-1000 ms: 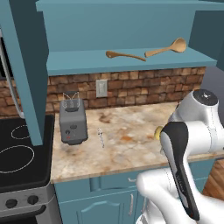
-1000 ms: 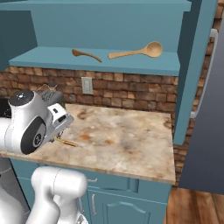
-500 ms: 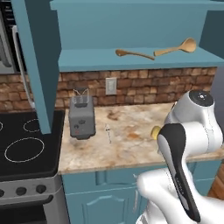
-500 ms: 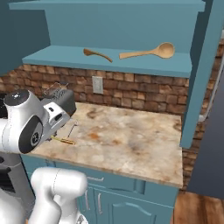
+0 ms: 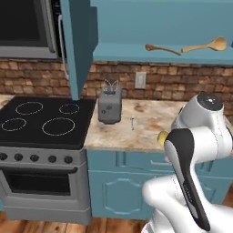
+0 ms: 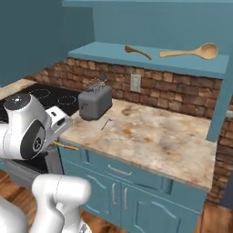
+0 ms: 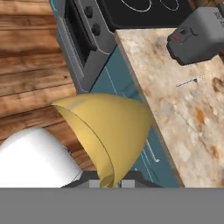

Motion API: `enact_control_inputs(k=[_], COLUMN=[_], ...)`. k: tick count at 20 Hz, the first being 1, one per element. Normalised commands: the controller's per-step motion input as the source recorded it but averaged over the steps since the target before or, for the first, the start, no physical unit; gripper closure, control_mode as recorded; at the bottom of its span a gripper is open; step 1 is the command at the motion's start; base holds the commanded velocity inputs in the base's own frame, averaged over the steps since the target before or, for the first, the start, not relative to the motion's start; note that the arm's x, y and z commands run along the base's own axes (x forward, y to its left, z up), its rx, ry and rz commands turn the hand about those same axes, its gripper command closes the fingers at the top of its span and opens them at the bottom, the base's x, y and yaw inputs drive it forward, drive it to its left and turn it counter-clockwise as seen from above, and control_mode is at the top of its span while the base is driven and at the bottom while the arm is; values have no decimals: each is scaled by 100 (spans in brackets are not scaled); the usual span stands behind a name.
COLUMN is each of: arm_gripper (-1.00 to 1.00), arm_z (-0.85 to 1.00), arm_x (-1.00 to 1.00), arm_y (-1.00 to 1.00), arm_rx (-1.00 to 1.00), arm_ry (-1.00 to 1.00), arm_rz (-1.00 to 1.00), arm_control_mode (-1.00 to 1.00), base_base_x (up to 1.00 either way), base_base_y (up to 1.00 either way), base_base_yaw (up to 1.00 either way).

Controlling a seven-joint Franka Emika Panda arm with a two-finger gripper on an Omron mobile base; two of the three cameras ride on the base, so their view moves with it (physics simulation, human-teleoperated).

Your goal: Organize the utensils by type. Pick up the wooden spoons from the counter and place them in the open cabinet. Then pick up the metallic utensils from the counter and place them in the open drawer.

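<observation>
Two light-brown wooden spoons [image 5: 202,46] already lie on the teal cabinet shelf [image 6: 150,61], our gripper [image 7: 109,181] pinches the yellow-ended metal utensil [image 7: 109,131], and a thin silver utensil [image 5: 132,123] waits on the marbled counter [image 6: 159,141]

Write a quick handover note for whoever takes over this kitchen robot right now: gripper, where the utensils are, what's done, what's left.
Gripper: shut on the yellow-ended utensil, held off the counter's front edge.
Wooden spoons: larger spoon and smaller spoon both lie on the open cabinet's shelf. That part is done.
Thin silver utensil: on the counter beside the toaster.
Left: put the held utensil in the drawer, then fetch the silver one.
</observation>
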Motion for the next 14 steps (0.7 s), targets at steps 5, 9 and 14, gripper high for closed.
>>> enact_control_inputs(k=[5, 9, 14], arm_gripper=[100, 100, 100], arm_z=[0, 0, 0], arm_x=[0, 0, 0], arm_y=[0, 0, 0], arm_rx=[0, 0, 0], arm_ry=[0, 0, 0], arm_rz=[0, 0, 0], arm_control_mode=[100, 100, 100], base_base_x=[-43, -33, -22], base_base_y=[0, 0, 0], base_base_yaw=[48, 46, 47])
